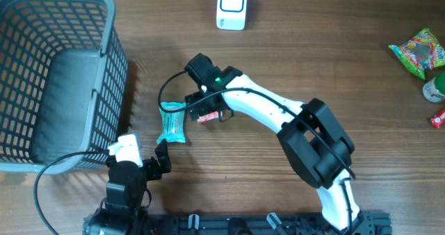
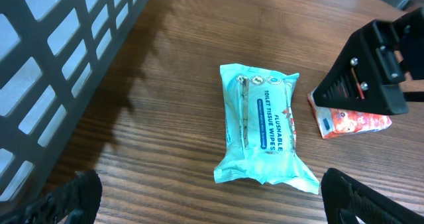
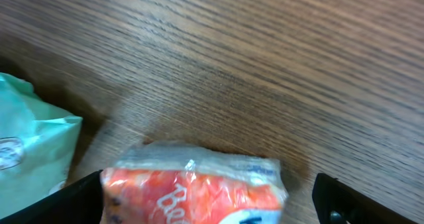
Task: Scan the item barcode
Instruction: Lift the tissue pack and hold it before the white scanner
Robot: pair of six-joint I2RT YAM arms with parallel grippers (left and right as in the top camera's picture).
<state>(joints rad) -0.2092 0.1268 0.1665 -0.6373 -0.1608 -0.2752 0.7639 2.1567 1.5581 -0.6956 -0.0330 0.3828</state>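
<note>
An orange snack packet [image 3: 192, 191] lies flat on the wooden table, between the fingers of my right gripper [image 3: 209, 204], which stands open around it. From overhead the same packet [image 1: 208, 117] peeks out under that gripper [image 1: 208, 110]. Just left of it lies a teal pack of tissue wipes [image 2: 265, 128], label up. My left gripper [image 2: 212, 204] is open and raised over the table, right in front of the pack's near edge, holding nothing. The white scanner [image 1: 231, 5] stands at the far edge of the table.
A grey mesh basket [image 1: 111, 26] fills the left side, close to my left arm. At the far right lie a green snack bag [image 1: 421, 51], a small bottle [image 1: 434, 89] and a red item [image 1: 438, 118].
</note>
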